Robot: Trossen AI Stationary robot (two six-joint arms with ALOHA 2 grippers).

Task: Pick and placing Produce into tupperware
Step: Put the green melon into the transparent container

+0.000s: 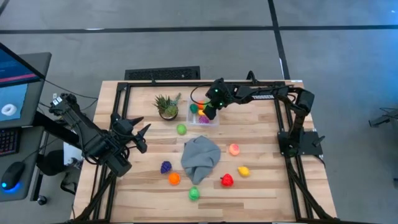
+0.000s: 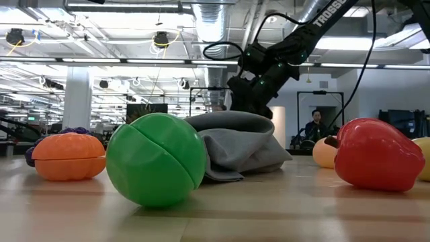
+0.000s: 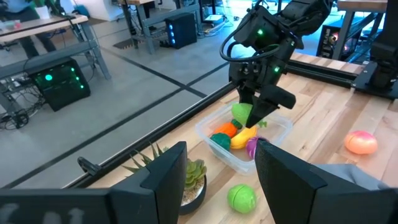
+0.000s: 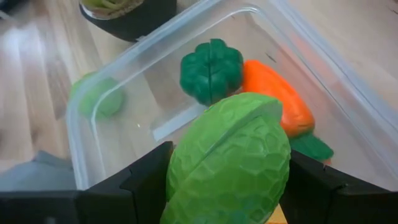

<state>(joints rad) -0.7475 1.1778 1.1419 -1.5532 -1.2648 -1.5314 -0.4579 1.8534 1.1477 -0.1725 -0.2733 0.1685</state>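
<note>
Overhead, the right tool (image 1: 210, 112) hangs over the tupperware (image 1: 204, 116) at the surface's far edge; the left tool (image 1: 140, 136) waits apart, jaws spread. Low view: loose produce lies around the grey cloth (image 2: 238, 144). Right wrist view: fingers clamped on a textured green vegetable (image 4: 229, 163) above the container's carrot (image 4: 273, 96).

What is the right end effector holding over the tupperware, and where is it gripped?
The right end effector grips a light green textured vegetable by its two opposite sides, above the tupperware.
</note>
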